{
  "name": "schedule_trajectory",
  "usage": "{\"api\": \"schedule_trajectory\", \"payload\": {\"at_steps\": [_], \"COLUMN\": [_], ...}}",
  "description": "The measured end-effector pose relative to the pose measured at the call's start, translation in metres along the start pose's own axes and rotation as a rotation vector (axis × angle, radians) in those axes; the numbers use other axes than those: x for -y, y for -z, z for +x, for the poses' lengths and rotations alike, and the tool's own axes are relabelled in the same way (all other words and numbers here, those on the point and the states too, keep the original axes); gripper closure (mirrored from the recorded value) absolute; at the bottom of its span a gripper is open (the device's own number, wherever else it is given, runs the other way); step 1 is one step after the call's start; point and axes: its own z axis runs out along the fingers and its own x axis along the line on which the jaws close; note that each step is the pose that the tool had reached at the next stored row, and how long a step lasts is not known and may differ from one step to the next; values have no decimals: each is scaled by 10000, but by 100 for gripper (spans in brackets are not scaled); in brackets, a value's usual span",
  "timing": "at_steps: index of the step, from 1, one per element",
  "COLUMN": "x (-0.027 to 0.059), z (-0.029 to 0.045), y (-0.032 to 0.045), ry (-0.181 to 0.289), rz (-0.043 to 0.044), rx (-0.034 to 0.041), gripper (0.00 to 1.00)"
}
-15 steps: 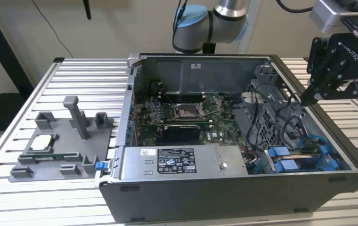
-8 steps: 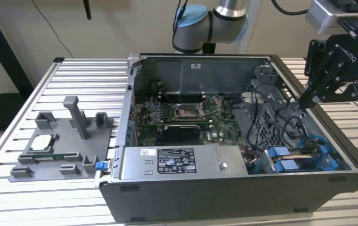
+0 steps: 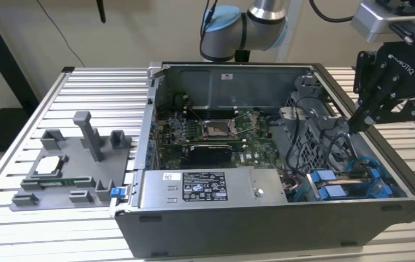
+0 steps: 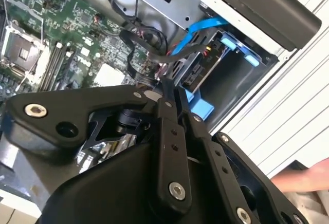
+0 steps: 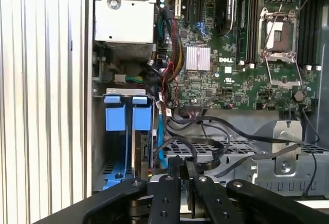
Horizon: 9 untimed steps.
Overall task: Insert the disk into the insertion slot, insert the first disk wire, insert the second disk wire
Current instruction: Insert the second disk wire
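1. gripper [image 3: 358, 124] hangs over the open computer case [image 3: 266, 229] near its wall on the exterior view's right, fingertips down by the grey drive cage [image 3: 311, 143].
2. in both wrist views the gripper fingers [image 4: 167, 126] are pressed together, almost no gap; cannot tell if anything thin is pinched between them, no disk seen in them.
3. gripper tip in the second wrist view [image 4: 175, 96] sits just beside black cables [image 4: 149, 54] and a blue flat cable [image 4: 203, 29].
4. in the first wrist view the gripper [image 5: 184, 168] is right over a black cable loop [image 5: 205, 149] lying on the perforated cage top [image 5: 241, 152].
5. insertion slot [image 5: 119, 152] is the narrow bay in the case corner, with blue drive carriers [image 3: 346, 184] at it; in the first wrist view two blue carrier handles [image 5: 128, 112] sit side by side at its mouth.
6. motherboard [image 3: 207, 136] with open silver processor socket [image 3: 215, 128] lies in the middle of the case, apart from the gripper.
7. power supply box [image 3: 211, 188] with label sits along the case's near edge.
8. grey fixture tray [image 3: 69, 174] on the slatted table [image 3: 18, 164], exterior view's left, holds a processor chip [image 3: 49, 165].
9. part of a person's hand [image 4: 308, 178] at the edge of the second wrist view, on the table outside the case.
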Motion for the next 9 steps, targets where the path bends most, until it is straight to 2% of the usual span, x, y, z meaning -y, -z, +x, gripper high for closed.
{"api": "schedule_trajectory", "payload": {"at_steps": [3,4,9], "x": [-27,-30,-30], "z": [1,1,1], "y": [-5,-8,-9], "ry": [44,52,57], "rz": [290,319,323], "rx": [-62,-67,-73], "gripper": [100,100,100]}}
